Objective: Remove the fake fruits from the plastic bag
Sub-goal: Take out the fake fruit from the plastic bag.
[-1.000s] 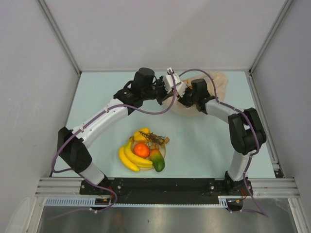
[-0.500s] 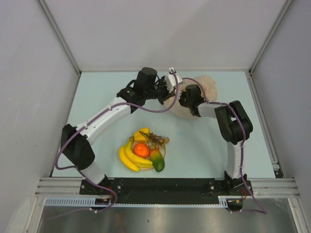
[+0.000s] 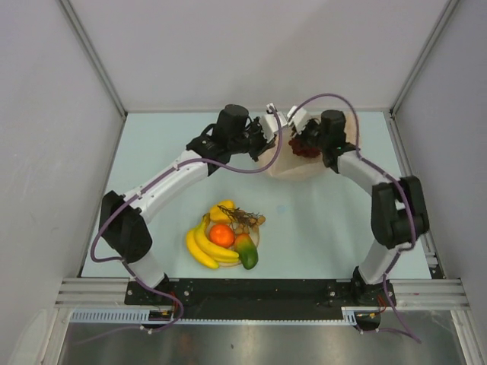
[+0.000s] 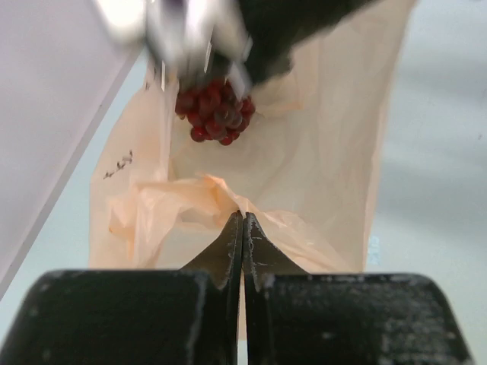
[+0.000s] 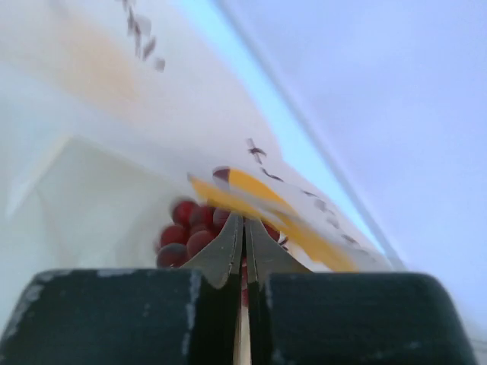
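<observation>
grape bunch (image 4: pixel 214 114): in right gripper (image 5: pixel 243 225) | plastic bag (image 4: pixel 323 175): in left gripper (image 4: pixel 243 225)

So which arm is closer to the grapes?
Right. The right fingers hold the grapes; the left fingers pinch the bag at its edge, apart from the grapes.

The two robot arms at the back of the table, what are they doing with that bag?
They are emptying a thin peach-beige plastic bag of fake fruit. The left gripper pinches the bag's edge, while the right gripper is shut on a dark red grape bunch over the bag. A yellow banana bunch, orange ball and green-red mango already lie on the cream plate.
</observation>
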### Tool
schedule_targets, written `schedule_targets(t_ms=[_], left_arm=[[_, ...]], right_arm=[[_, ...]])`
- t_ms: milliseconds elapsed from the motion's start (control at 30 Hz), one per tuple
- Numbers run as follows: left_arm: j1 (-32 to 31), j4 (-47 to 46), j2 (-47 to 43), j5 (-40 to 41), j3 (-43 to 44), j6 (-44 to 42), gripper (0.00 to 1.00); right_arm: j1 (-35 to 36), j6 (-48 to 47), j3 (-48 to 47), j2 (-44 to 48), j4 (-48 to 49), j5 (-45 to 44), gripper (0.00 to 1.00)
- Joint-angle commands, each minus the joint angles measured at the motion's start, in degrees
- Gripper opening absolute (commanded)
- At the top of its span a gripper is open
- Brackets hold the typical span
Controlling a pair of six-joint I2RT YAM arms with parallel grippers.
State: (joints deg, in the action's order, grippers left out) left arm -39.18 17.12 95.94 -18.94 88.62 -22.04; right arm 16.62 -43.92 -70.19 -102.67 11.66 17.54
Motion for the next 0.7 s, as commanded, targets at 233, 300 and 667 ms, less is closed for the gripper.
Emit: schedule_targets(t_ms=[233,300,667], left_arm=[[3.2,-4.1,5.0,7.0,5.5,5.9,0.00],[3.5,-4.2,5.5,7.2,6.0,7.0,0.00],[5.0,-0.2,3.7,2.7,8.8,6.7,0.79]], right_arm=[[-2.1,26.3,-3.2,18.8,-7.9,14.1,0.00],[-2.2,28.9,-4.2,19.6,-7.8,14.3,0.00],[-2.0,36.3,-18.1,24.5,-14.4,13.7,0.00]])
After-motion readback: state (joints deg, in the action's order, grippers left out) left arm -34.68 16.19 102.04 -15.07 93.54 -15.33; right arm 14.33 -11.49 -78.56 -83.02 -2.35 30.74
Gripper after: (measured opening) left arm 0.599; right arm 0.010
